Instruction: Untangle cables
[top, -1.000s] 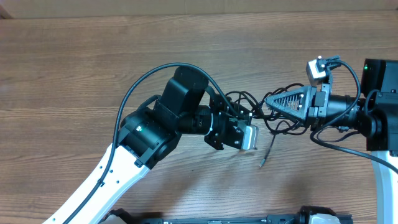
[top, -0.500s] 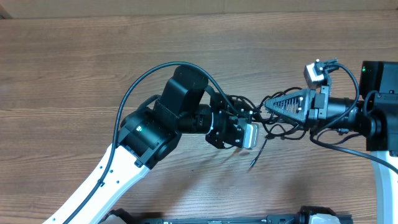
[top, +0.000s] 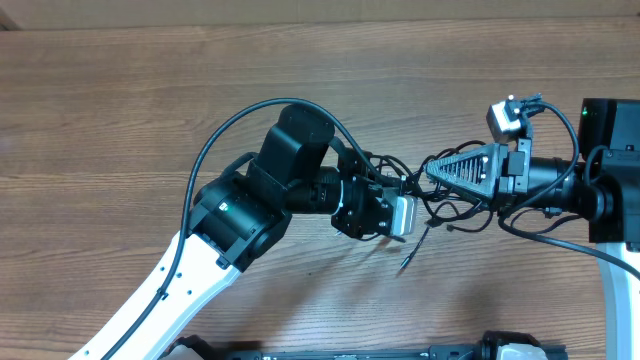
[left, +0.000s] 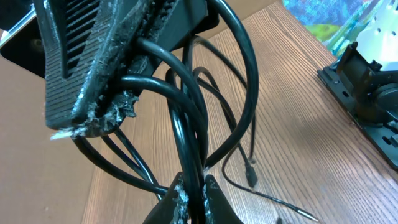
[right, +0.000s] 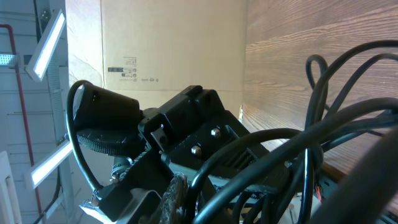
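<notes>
The cables (top: 440, 200) are a bunch of thin black cords, round and smooth with a slight shine. They cross each other in loose loops and arcs. The bunch is near the middle of the surface (top: 130, 90), a little to the right, and it is stretched between the two grippers. I cannot tell how many cords are in it, because they overlap too much.

Two free ends can be counted in the left wrist view. One ends in a small black plug (left: 251, 177) and the other in a thin silver tip (left: 303, 214). The silver tip hangs above the wood, but I cannot tell whether the plug touches it. From above, one free end (top: 410, 252) trails from the bunch toward the near edge.

There are two arms, each with one gripper. The left gripper (left: 194, 183) has its jaws closed narrow on one or two cords, which rise straight from between them. The right gripper (top: 434, 165) has long triangular fingers (top: 465, 165) with a ribbed side and a rough, frayed pad. Its jaws are closed on several cords at the right side of the bunch. The two grippers are near each other, with only cords between them.

The surface is brown wood, matte, with a fine straight grain.
</notes>
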